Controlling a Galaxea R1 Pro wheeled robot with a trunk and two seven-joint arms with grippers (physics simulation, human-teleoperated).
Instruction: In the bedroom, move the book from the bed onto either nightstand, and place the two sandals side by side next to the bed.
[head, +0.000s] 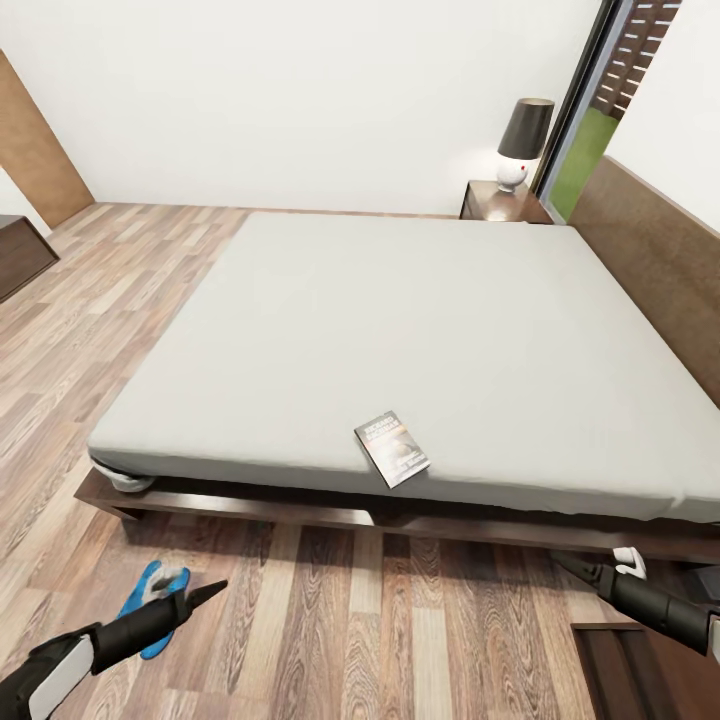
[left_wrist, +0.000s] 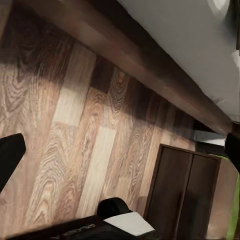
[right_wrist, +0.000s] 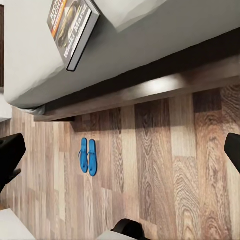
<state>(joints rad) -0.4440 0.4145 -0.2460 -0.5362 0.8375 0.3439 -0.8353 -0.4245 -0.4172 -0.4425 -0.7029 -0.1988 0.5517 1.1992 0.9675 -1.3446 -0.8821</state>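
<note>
Book: thin paperback, dark cover, pale band, flat on bed at its near edge, likely light and slightly flexible, best pinched at the edge-side margin; sandals blue, paired on floor beside the bed; left gripper and right gripper both spread, empty.

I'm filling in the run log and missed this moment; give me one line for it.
book: on bed, near edge | sandals: side by side on floor | nightstand: beside headboard, holds lamp | left gripper, right gripper: holding nothing

Book on bed; sandals on floor.
</note>
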